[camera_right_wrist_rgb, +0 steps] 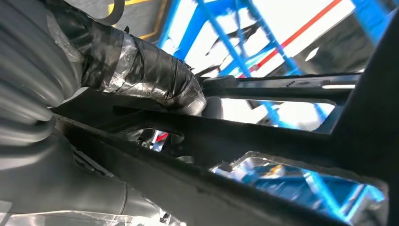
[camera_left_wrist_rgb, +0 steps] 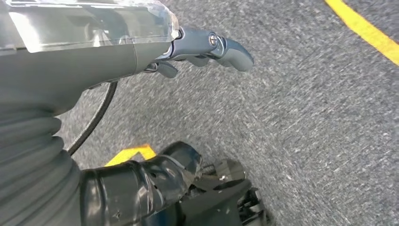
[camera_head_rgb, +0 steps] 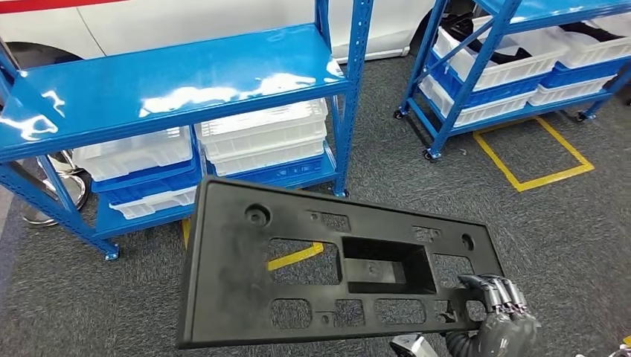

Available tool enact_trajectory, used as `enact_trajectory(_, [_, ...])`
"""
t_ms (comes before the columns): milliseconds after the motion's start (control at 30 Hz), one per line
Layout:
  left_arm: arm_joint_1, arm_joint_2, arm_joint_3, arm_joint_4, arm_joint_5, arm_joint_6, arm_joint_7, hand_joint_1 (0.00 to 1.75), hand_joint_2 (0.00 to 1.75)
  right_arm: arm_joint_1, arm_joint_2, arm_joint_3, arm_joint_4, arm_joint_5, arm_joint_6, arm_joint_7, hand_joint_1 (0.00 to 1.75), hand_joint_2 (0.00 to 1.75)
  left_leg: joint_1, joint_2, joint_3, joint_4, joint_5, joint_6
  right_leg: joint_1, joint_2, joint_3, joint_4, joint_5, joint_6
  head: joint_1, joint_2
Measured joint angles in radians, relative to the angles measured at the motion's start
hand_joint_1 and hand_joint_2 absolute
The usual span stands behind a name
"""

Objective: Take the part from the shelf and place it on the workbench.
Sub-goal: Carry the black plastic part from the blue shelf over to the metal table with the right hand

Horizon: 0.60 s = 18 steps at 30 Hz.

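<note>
Currently held: one black moulded part [camera_head_rgb: 338, 268], a wide flat panel with several cut-outs, carried clear of the shelf [camera_head_rgb: 178, 82] and tilted in front of the robot; the right hand [camera_head_rgb: 500, 312] grips it at one end, fingers [camera_head_rgb: 497, 291] curled over the edge near a cut-out. Left hand [camera_left_wrist_rgb: 207, 47]: hanging over the floor [camera_left_wrist_rgb: 306, 141], holding nothing, fingers open and extended. Risk, as judged: the panel is long and held at one end by one hand, so its free end may sag, twist or slip from the fingers; a swing while turning could knock it against the shelf upright [camera_head_rgb: 350, 97]. Surface: grey carpet-like floor with yellow tape markings [camera_head_rgb: 532, 152]. Room: blue steel shelving with a bare glossy top, white and blue crates [camera_head_rgb: 260, 137] on the lower levels, a second wheeled rack [camera_head_rgb: 513, 67] holding more crates, a white vehicle body [camera_head_rgb: 186, 18] behind. Workbench: not sighted.
</note>
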Motion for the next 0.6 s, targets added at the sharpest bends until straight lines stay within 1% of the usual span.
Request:
enact_trajectory(33, [0.001, 0.000, 0.001, 0.000, 0.000, 0.000, 0.000, 0.00, 1.75, 0.001, 0.000, -0.007, -0.005, -0.011, 0.000, 0.000, 1.75, 1.75, -0.002, 0.012, -0.002, 0.001, 0.000, 0.001, -0.001, -0.008, -0.028, 0.063, -0.028, 0.002, 0.000, 0.000])
enact_trajectory(67, [0.002, 0.000, 0.003, 0.000, 0.000, 0.001, 0.000, 0.00, 1.75, 0.003, 0.000, -0.014, -0.008, -0.019, 0.000, 0.000, 1.75, 1.75, -0.003, 0.024, -0.003, 0.002, 0.000, 0.001, -0.003, -0.012, -0.045, 0.105, -0.040, 0.004, 0.000, 0.000])
enact_trajectory(100, [0.002, 0.000, 0.004, 0.000, 0.000, 0.002, 0.000, 0.00, 1.75, 0.006, 0.000, -0.021, -0.012, -0.024, 0.000, 0.000, 1.75, 1.75, -0.004, 0.036, -0.004, 0.003, -0.001, 0.001, -0.005, -0.015, -0.045, 0.113, -0.034, 0.006, 0.000, 0.000])
enact_trajectory(133, [0.002, 0.000, 0.005, 0.000, 0.001, 0.002, 0.000, 0.00, 1.75, 0.009, 0.000, -0.026, -0.015, -0.027, 0.000, 0.000, 1.75, 1.75, -0.004, 0.048, -0.004, 0.005, -0.002, -0.001, -0.007, -0.021, -0.024, 0.080, -0.010, 0.007, 0.000, 0.000])
enact_trajectory(167, [0.001, 0.000, 0.006, 0.000, 0.001, 0.002, 0.000, 0.00, 1.75, 0.011, 0.000, -0.030, -0.019, -0.031, 0.000, 0.000, 1.75, 1.75, -0.004, 0.057, -0.004, 0.007, -0.004, -0.003, -0.008, -0.032, 0.014, 0.016, 0.022, 0.007, 0.000, 0.000])
enact_trajectory(200, [0.001, 0.000, 0.007, 0.000, 0.001, 0.002, 0.000, 0.00, 1.75, 0.011, 0.000, -0.033, -0.024, -0.034, 0.000, 0.000, 1.75, 1.75, -0.006, 0.066, -0.004, 0.011, -0.007, -0.007, -0.006, -0.051, 0.052, -0.053, 0.044, 0.005, 0.000, 0.000])
enact_trajectory(233, [0.000, 0.000, 0.008, 0.000, 0.001, 0.003, 0.000, 0.00, 1.75, 0.012, 0.000, -0.037, -0.030, -0.040, 0.000, -0.001, 1.75, 1.75, -0.008, 0.073, -0.005, 0.015, -0.011, -0.012, -0.004, -0.063, 0.081, -0.107, 0.059, 0.001, 0.000, 0.000])
enact_trajectory(267, [0.000, -0.001, 0.009, 0.000, 0.001, 0.004, 0.000, 0.00, 1.75, 0.013, 0.000, -0.042, -0.035, -0.047, 0.000, -0.001, 1.75, 1.75, -0.010, 0.078, -0.005, 0.019, -0.014, -0.017, -0.002, -0.072, 0.096, -0.139, 0.064, -0.004, 0.000, 0.000])
enact_trajectory(300, [-0.001, -0.001, 0.010, 0.000, 0.002, 0.005, -0.001, 0.00, 1.75, 0.014, 0.000, -0.047, -0.041, -0.057, 0.000, -0.002, 1.75, 1.75, -0.012, 0.084, -0.005, 0.021, -0.016, -0.023, 0.002, -0.072, 0.098, -0.148, 0.060, -0.009, -0.001, 0.000])
enact_trajectory(367, [-0.003, -0.001, 0.012, 0.000, 0.002, 0.008, -0.001, 0.00, 1.75, 0.019, 0.000, -0.055, -0.052, -0.082, 0.000, -0.007, 1.75, 1.75, -0.012, 0.091, -0.003, 0.023, -0.019, -0.032, 0.002, -0.056, 0.095, -0.151, 0.065, -0.020, -0.001, 0.000])
enact_trajectory(400, [-0.003, -0.001, 0.014, 0.000, 0.002, 0.008, -0.002, 0.00, 1.75, 0.021, 0.000, -0.058, -0.057, -0.094, 0.000, -0.011, 1.75, 1.75, -0.011, 0.083, -0.005, 0.031, -0.029, -0.037, 0.000, -0.048, 0.094, -0.153, 0.067, -0.026, -0.001, 0.000])
enact_trajectory(433, [-0.003, -0.001, 0.015, 0.000, 0.002, 0.009, -0.002, 0.00, 1.75, 0.023, 0.001, -0.059, -0.062, -0.104, 0.000, -0.014, 1.75, 1.75, -0.009, 0.067, -0.015, 0.056, -0.050, -0.042, -0.002, -0.040, 0.093, -0.155, 0.071, -0.032, -0.001, 0.000])
enact_trajectory(467, [-0.003, -0.001, 0.016, 0.000, 0.002, 0.009, -0.002, 0.00, 1.75, 0.024, 0.001, -0.061, -0.065, -0.110, 0.000, -0.017, 1.75, 1.75, -0.006, 0.045, -0.034, 0.102, -0.081, -0.046, -0.004, -0.033, 0.092, -0.157, 0.074, -0.037, -0.001, 0.000])
enact_trajectory(500, [-0.002, -0.001, 0.017, 0.000, 0.002, 0.009, -0.002, 0.00, 1.75, 0.024, 0.002, -0.061, -0.067, -0.114, 0.000, -0.018, 1.75, 1.75, -0.005, 0.025, -0.061, 0.165, -0.117, -0.049, -0.003, -0.024, 0.089, -0.157, 0.075, -0.040, -0.001, 0.000])
enact_trajectory(533, [-0.001, -0.001, 0.018, 0.000, 0.003, 0.009, -0.002, 0.00, 1.75, 0.024, 0.002, -0.062, -0.068, -0.118, 0.000, -0.019, 1.75, 1.75, -0.004, 0.014, -0.091, 0.234, -0.150, -0.050, -0.002, -0.014, 0.086, -0.156, 0.077, -0.042, -0.001, 0.000])
enact_trajectory(567, [0.000, -0.001, 0.018, 0.000, 0.003, 0.009, -0.002, 0.00, 1.75, 0.025, 0.003, -0.062, -0.068, -0.123, 0.000, -0.020, 1.75, 1.75, -0.004, 0.009, -0.115, 0.286, -0.167, -0.050, -0.001, -0.003, 0.084, -0.155, 0.078, -0.044, -0.001, 0.000])
enact_trajectory(600, [0.001, -0.001, 0.019, 0.000, 0.003, 0.009, -0.002, 0.00, 1.75, 0.026, 0.003, -0.063, -0.069, -0.131, 0.000, -0.023, 1.75, 1.75, -0.004, 0.007, -0.124, 0.307, -0.164, -0.048, 0.001, 0.009, 0.084, -0.154, 0.078, -0.044, -0.001, 0.000])
